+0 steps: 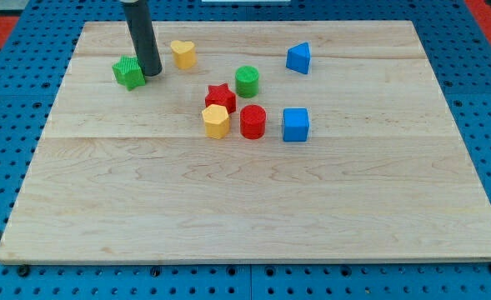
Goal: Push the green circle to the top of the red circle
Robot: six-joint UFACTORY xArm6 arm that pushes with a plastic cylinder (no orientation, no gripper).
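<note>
The green circle [247,81] stands on the wooden board just above and a little left of the red circle [253,121], with a small gap between them. My tip [151,73] is far to their left, touching the right side of a green star-shaped block [129,72]. A red star [220,97] sits left of the green circle, touching a yellow hexagon [216,121] that stands beside the red circle.
A yellow heart [183,54] lies right of my tip. A blue triangle [298,58] is at the upper right and a blue cube [295,124] stands right of the red circle. The board [253,208] rests on a blue pegboard.
</note>
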